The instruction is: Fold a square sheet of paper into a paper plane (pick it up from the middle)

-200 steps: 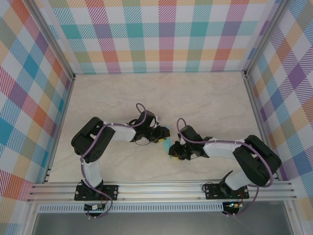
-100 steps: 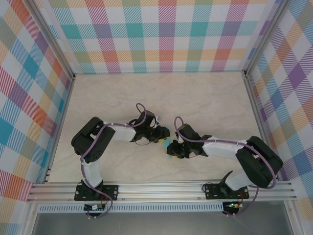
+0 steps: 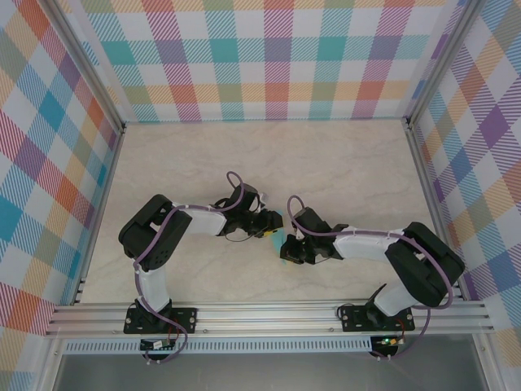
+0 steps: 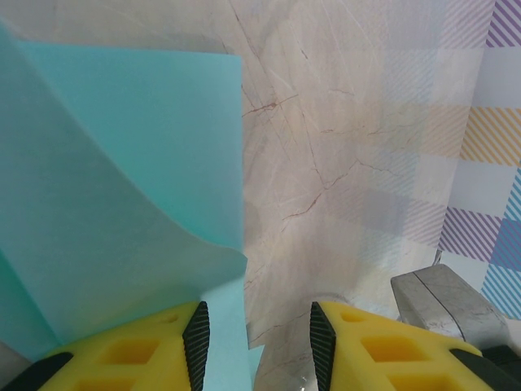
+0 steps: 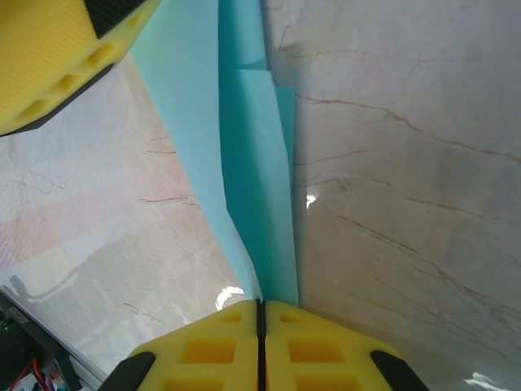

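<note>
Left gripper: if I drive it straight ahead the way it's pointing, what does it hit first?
Most likely the thin turquoise paper sheet: its free edge reaches into the open gap of the left gripper. Beyond that edge the line runs onto the bare beige marble-patterned tabletop, though depth is hard to judge.

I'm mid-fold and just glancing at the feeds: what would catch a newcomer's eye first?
The turquoise paper stands out first, a folded, layered sheet over the middle of the marble table, where the two arms meet. The right gripper is shut on one end of it, with its yellow pads pressed together. The left gripper is open, and the sheet curls past one of its fingers.
</note>
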`<action>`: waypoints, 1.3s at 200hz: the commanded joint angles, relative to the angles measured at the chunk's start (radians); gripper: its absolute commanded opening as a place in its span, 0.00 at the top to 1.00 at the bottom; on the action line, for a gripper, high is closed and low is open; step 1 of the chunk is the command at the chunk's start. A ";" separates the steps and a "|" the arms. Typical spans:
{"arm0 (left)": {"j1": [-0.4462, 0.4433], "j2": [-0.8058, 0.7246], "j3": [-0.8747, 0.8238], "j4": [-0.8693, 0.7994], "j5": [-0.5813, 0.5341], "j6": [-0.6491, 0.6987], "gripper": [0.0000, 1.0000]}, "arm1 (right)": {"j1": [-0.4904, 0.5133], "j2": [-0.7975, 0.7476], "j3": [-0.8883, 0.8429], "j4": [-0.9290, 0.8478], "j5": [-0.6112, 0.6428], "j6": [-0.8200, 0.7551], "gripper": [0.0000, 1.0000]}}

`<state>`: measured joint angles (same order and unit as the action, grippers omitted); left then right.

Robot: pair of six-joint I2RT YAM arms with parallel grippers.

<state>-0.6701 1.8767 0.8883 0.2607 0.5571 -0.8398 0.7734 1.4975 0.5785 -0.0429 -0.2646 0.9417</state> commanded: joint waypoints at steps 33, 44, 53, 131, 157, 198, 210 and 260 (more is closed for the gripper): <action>-0.019 0.060 -0.013 -0.109 -0.025 0.029 0.60 | 0.006 0.009 -0.063 -0.001 -0.011 0.057 0.91; -0.019 0.061 -0.015 -0.107 -0.024 0.029 0.60 | 0.006 0.008 -0.070 -0.001 -0.015 0.072 0.91; -0.019 0.059 -0.014 -0.109 -0.026 0.029 0.60 | 0.006 0.010 -0.076 -0.001 -0.013 0.083 0.90; -0.019 0.065 -0.010 -0.120 -0.033 0.031 0.60 | 0.004 -0.025 -0.073 -0.040 -0.005 0.086 0.88; -0.019 0.068 -0.007 -0.127 -0.036 0.031 0.60 | 0.004 -0.010 -0.067 -0.053 -0.025 0.072 0.89; -0.019 0.068 -0.008 -0.135 -0.042 0.030 0.61 | 0.004 -0.017 -0.067 -0.060 -0.027 0.090 0.90; -0.019 0.067 -0.008 -0.135 -0.042 0.029 0.61 | 0.004 -0.023 -0.069 -0.058 -0.029 0.087 0.97; -0.019 0.067 -0.010 -0.137 -0.042 0.031 0.61 | 0.004 0.003 -0.090 -0.050 -0.027 0.109 0.89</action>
<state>-0.6701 1.8820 0.9005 0.2367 0.5568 -0.8284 0.7734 1.4803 0.5335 0.0086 -0.2733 1.0313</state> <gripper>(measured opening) 0.391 0.094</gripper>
